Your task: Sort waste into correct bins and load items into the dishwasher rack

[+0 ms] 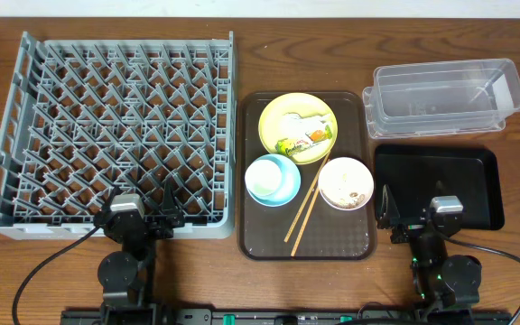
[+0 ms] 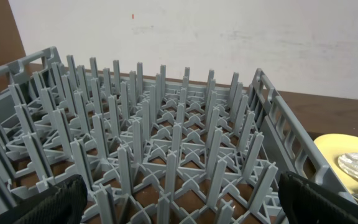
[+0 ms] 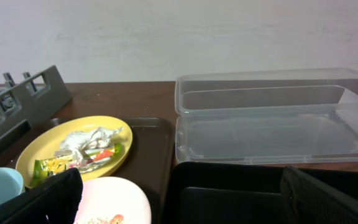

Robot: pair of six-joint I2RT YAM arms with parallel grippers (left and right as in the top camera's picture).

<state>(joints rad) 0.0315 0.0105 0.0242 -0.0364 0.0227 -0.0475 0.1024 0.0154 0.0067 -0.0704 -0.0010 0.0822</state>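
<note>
Though left claw (image 2: 182, 202) and right claw (image 3: 185, 196) sit spread, only overhead shows chopsticks (image 1: 302, 209) between blue bowl (image 1: 272, 178) and white bowl (image 1: 346, 183).

Upright pegs crowd the whole rack (image 1: 116, 126) ahead of my left jaws. Before my right jaws the black tray (image 1: 441, 176) lies open and low; the walls of the clear tub (image 1: 441, 90) rise beyond.

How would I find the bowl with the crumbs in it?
Find the brown serving tray beside the grey rack. On its right side, near the yellow plate, sits the white bowl. Unlike the light blue bowl beside it, it holds crumbs.
</note>
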